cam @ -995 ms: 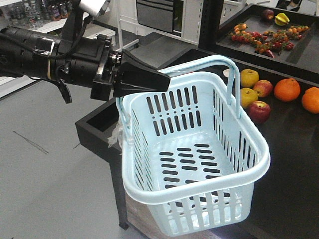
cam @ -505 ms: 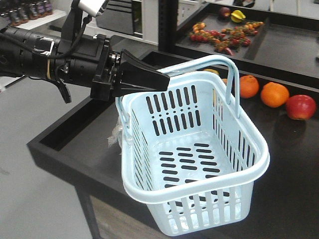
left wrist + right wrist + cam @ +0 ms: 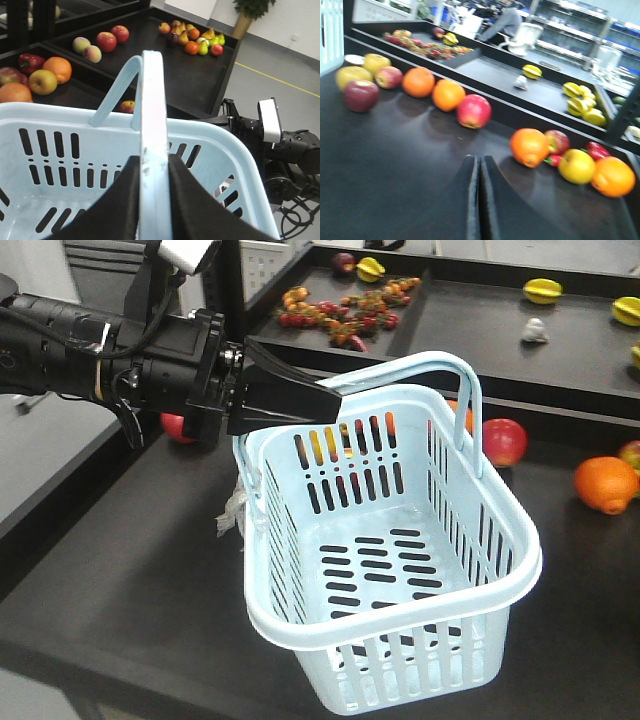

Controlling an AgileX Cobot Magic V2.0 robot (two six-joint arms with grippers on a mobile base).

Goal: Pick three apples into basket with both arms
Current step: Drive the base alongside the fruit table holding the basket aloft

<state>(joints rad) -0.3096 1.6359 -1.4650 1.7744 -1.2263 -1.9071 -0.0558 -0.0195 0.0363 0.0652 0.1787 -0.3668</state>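
Observation:
The pale blue basket (image 3: 400, 625) hangs tilted above the dark table, its hoop handle (image 3: 150, 100) pinched by my left gripper (image 3: 335, 400), which is shut on it (image 3: 154, 160). The basket holds nothing. One red apple (image 3: 503, 442) lies just beyond the basket's far right side. In the right wrist view, a dark red apple (image 3: 361, 95) sits at far left and a brighter red apple (image 3: 474, 111) lies ahead of my right gripper (image 3: 480, 159). That gripper is shut on nothing, low over the table. A third red apple (image 3: 556, 141) lies behind an orange.
Oranges (image 3: 418, 81) (image 3: 529, 146) and yellow apples (image 3: 576, 166) lie mixed with the red ones. A red pepper (image 3: 595, 149) lies at right. A raised tray edge (image 3: 520, 390) runs behind the fruit. My right arm (image 3: 270, 135) stands beyond the basket's corner.
The whole view has moved in over the table; its front edge and the floor slid to the left. The basket stays held in the same pose by my left gripper.

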